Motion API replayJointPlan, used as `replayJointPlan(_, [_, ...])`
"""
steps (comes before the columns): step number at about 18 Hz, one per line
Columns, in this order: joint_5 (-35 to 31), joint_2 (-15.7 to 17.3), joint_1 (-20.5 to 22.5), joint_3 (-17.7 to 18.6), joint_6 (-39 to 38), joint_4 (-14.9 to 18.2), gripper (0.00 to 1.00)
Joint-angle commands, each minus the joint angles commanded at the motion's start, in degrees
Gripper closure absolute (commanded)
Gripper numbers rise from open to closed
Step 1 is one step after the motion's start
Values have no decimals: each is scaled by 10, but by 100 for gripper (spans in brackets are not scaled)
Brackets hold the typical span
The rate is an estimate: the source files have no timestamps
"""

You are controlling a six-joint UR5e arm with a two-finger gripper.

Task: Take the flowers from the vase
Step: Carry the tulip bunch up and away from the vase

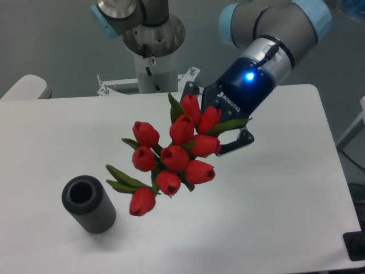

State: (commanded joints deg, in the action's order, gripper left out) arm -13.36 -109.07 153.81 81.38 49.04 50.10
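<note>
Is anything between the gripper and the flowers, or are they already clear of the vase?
Nothing visible is in the way. The gripper holds the flowers by the stems, hidden behind the buds. The vase stands empty, apart at lower left.

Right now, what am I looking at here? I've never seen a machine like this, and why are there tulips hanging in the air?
This is one picture from a fixed camera looking down at a white table. The grey and blue jointed thing at the top is a robot arm. At its end sits a gripper, a two-fingered hand, largely hidden behind the blooms. It holds a bunch of red tulips by the stems, tilted, with the buds pointing up toward the camera, lifted clear of the table. Lower left stands a small dark grey ribbed vase, now empty, apart from the flowers. So the tulips are already out of the vase.
</note>
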Motion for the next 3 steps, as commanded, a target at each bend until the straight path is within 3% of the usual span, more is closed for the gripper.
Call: replayJointPlan(3, [1,0,8,9,13,1,62])
